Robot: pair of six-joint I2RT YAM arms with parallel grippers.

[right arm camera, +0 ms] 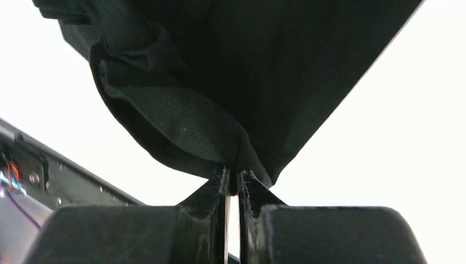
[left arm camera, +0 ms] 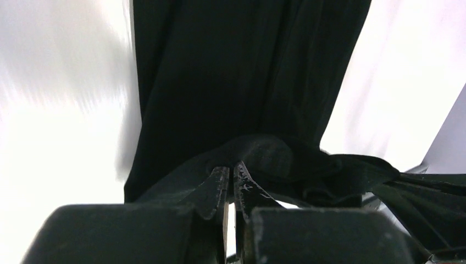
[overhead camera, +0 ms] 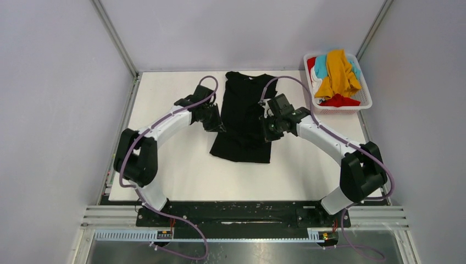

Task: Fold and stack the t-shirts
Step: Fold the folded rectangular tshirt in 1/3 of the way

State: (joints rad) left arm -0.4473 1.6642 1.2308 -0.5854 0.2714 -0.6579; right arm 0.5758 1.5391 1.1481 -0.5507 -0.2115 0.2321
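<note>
Overhead view: black t-shirt (overhead camera: 242, 110) lies lengthwise in the middle of the white surface (overhead camera: 181, 176), collar toward the far edge and hem toward the arms. The left arm (overhead camera: 165, 121) reaches to the shirt's left edge and the right arm (overhead camera: 324, 135) to its right edge, about halfway along the garment, facing each other across it. At the far right corner stands a white slotted basket (overhead camera: 367, 103) holding a crumpled mustard-orange t-shirt (overhead camera: 338, 74) on top, with a teal-blue t-shirt (overhead camera: 320, 66), a red t-shirt (overhead camera: 338, 101) and a bit of a white t-shirt (overhead camera: 315, 83) showing around it.

Left wrist view: the left jaws are pressed together on a raised ridge of the black t-shirt (left arm camera: 242, 71), which stretches away ahead of them in long vertical folds, with bare surface (left arm camera: 55, 110) on either side.

Right wrist view: the right jaws are pinched tight on a bunched edge of the black t-shirt (right arm camera: 247, 66). The cloth hangs from that pinch in a rolled fold, lifted above the bright surface (right arm camera: 384, 137).
</note>
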